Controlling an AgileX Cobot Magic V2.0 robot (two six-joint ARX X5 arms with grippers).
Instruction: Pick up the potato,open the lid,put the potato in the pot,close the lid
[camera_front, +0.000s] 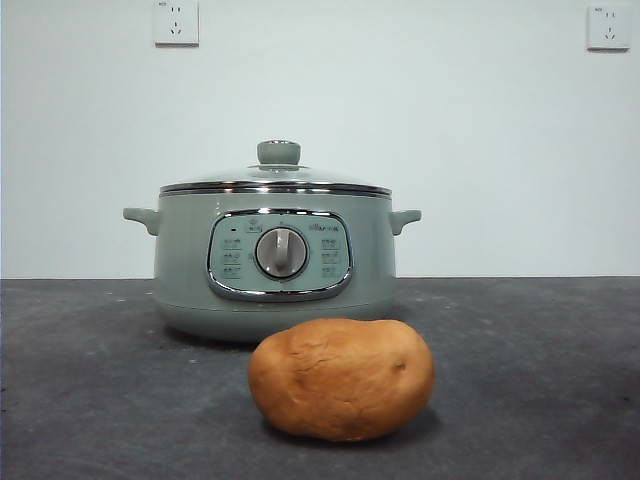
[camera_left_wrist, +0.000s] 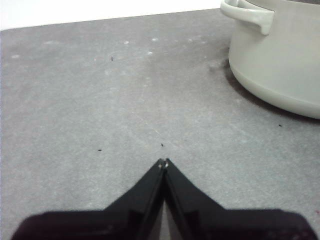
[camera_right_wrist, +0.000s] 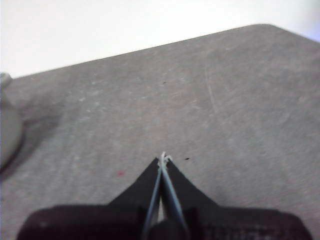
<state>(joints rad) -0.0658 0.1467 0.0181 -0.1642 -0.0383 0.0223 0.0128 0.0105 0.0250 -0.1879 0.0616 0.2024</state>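
Note:
The tan-brown potato (camera_front: 342, 380) lies on the dark grey table in front of the pot (camera_front: 275, 262) in the front view. The pot is sage green, with a grey dial and two side handles. The glass lid (camera_front: 276, 178) with its green knob sits shut on the pot. Neither arm shows in the front view. My left gripper (camera_left_wrist: 163, 163) is shut and empty above bare table, with the pot's side and one handle (camera_left_wrist: 272, 55) near it. My right gripper (camera_right_wrist: 163, 159) is shut and empty above bare table, with a sliver of the pot (camera_right_wrist: 9, 131) at the picture's edge.
The grey table top (camera_front: 90, 400) ends at a white wall with two sockets (camera_front: 176, 22) high up. Small dark specks lie on the table in both wrist views.

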